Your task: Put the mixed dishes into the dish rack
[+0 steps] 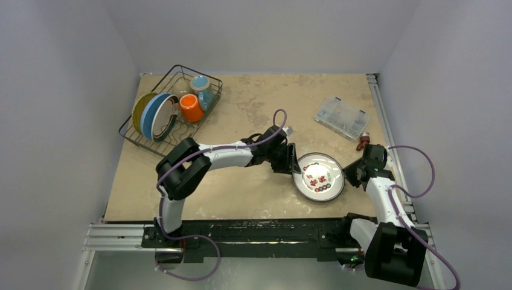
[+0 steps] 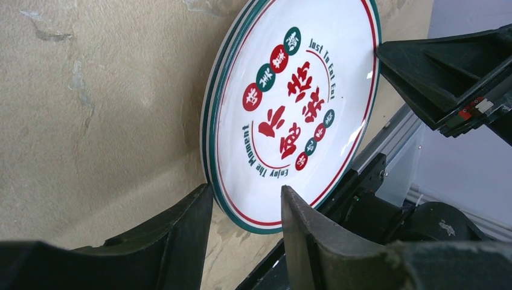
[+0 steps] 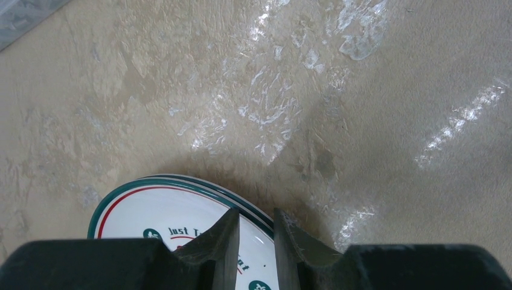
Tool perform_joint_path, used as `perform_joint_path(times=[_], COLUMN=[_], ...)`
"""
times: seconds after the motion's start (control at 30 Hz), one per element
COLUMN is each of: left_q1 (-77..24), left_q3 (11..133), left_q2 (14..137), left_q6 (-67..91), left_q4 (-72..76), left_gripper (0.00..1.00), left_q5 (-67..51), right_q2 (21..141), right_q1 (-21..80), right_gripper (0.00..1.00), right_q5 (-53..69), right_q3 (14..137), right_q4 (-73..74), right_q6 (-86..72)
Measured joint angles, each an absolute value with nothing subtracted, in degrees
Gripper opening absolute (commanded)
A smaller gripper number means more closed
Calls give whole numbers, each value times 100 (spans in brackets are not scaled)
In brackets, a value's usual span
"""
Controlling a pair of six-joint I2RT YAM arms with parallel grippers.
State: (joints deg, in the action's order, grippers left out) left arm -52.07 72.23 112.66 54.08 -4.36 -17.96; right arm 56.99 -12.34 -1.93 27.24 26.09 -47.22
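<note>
The white red-dotted plate (image 1: pixel 319 178) is right of centre on the table. My left gripper (image 1: pixel 296 164) is open and straddles its left rim; in the left wrist view (image 2: pixel 244 190) the plate (image 2: pixel 296 96) stands slanted across the gap. My right gripper (image 1: pixel 349 175) is partly open around the plate's right rim, which passes between its fingers in the right wrist view (image 3: pixel 255 214). The black wire dish rack (image 1: pixel 176 68) at the back left holds the yellow (image 1: pixel 140 109), blue (image 1: pixel 151 115) and teal-rimmed (image 1: pixel 166 121) plates on edge, the orange cup (image 1: pixel 191 108), the blue mug (image 1: pixel 201 86) and the cream cup (image 1: pixel 180 88).
A clear plastic compartment box (image 1: pixel 342 118) lies at the back right. A metal rail (image 1: pixel 380 109) runs along the table's right edge. Grey walls close in the sides and back. The right gripper's black body (image 2: pixel 435 78) fills the upper right of the left wrist view.
</note>
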Motion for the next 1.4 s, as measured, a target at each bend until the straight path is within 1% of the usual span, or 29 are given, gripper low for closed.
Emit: perform_joint_path(times=[0.07,0.17,0.4,0.7,0.77,1.07,1.2,1.27,1.4], left_q1=[-5223,-5227,-5282,-5293,-5293,-5266,-5312,-5360,-5422], left_q3=[7238,7266,7373,7373,7371,7218,7157,7142,7142], left_q2=[11266,11266,11292,11292,11292,11292,11393,11533,11725], left_q6=[5404,5404,5450,5804,5929,6755,7170,7389,7430], left_q4=[-449,-519,-565,-314,-185,934,1605,1929,1925], left_gripper=[38,36,33,32,32,32,32,30,28], left_q5=[-1772,-1754,-1758,-1809,-1852,-2078,-2246,-2338,-2364], right_q2=[5699,5699,5699,5531,5470,5238,5024,4969,4974], right_q1=[-1236,-1240,-1275,-1306,-1317,-1352,-1282,-1258,-1253], right_gripper=[24,24,23,20,18,7,5,5,5], right_q5=[-193,-196,-250,-434,-513,-611,-209,-38,113], right_q3=[2724,2724,2722,2611,2587,2510,2456,2416,2375], right_q4=[2609,2609,2609,2598,2613,2626,2628,2628,2635], right_q6=[-4713,-4694,-4619,-4508,-4477,-4303,-4305,-4305,-4305])
